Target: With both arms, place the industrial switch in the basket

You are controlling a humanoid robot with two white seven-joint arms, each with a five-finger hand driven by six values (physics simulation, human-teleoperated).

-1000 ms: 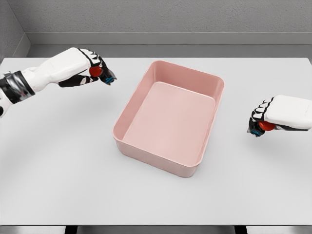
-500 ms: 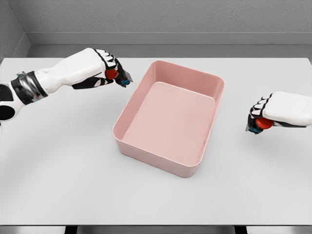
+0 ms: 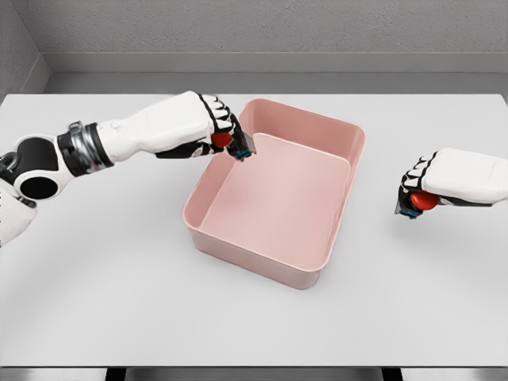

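A pink rectangular basket [image 3: 321, 268] stands in the middle of the white table. My left hand [image 3: 225, 136] hangs over the basket's left rim, fingers curled around a small industrial switch [image 3: 223, 140] with a red button and a dark body. To the right of the basket, my right hand [image 3: 421, 190] hovers above the table and grips a second switch [image 3: 421, 202], whose red button shows under the fingers. Both switches are mostly hidden by the fingers.
The table [image 3: 103, 278] stretches wide around the basket. A grey wall runs behind its far edge. The basket's inside [image 3: 278, 198] holds nothing.
My left arm has carried its switch to the right, from well left of the basket to over its left rim. My right hand has risen slightly with its switch and edged left.
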